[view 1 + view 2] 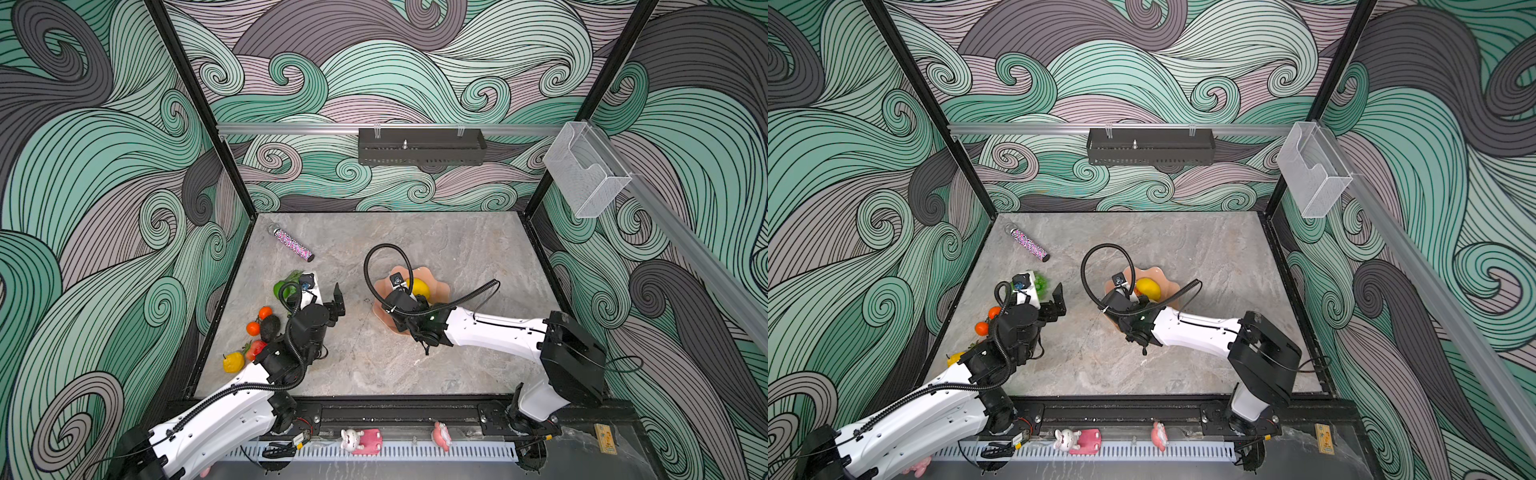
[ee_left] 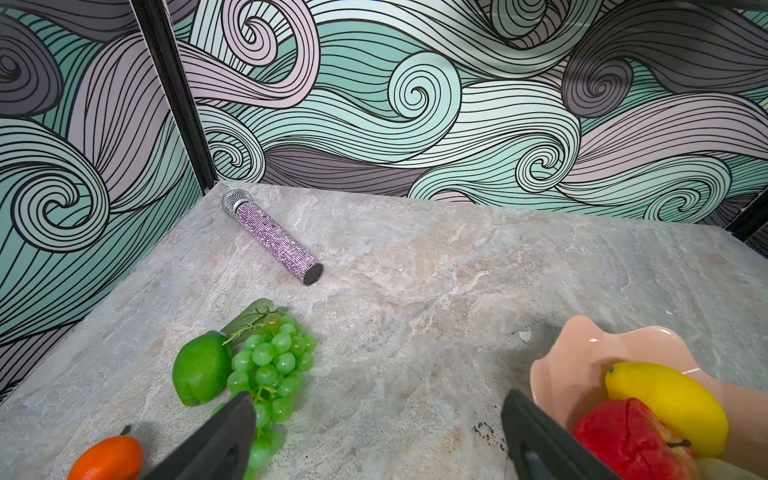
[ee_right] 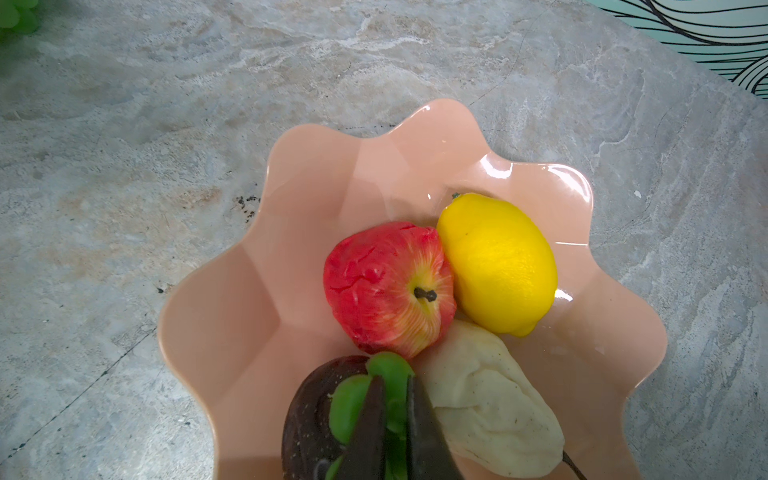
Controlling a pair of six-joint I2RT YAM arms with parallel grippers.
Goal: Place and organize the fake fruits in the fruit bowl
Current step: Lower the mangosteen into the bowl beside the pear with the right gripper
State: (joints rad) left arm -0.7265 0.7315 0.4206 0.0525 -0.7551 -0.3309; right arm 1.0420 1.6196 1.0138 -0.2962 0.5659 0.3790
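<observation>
The salmon-pink fruit bowl (image 3: 257,299) sits mid-table and shows in both top views (image 1: 436,282). In it lie a red apple (image 3: 382,286), a yellow lemon (image 3: 498,262) and a cream pear (image 3: 486,399). My right gripper (image 3: 392,382) is shut on the green leaf cap of the dark mangosteen (image 3: 309,411), low inside the bowl. My left gripper (image 2: 378,399) is open over bare table between the green grape bunch (image 2: 270,365) and the bowl. A lime (image 2: 201,368), two oranges (image 1: 265,312) (image 1: 253,328), an avocado (image 1: 270,327), a red fruit (image 1: 257,349) and a second lemon (image 1: 233,362) lie along the table's left side.
A sparkly pink-purple tube (image 1: 293,245) lies at the back left of the table. A black rack (image 1: 419,145) hangs on the back wall and a silvery-white mesh basket (image 1: 582,170) on the right wall. The left arm's body covers part of the fruit cluster.
</observation>
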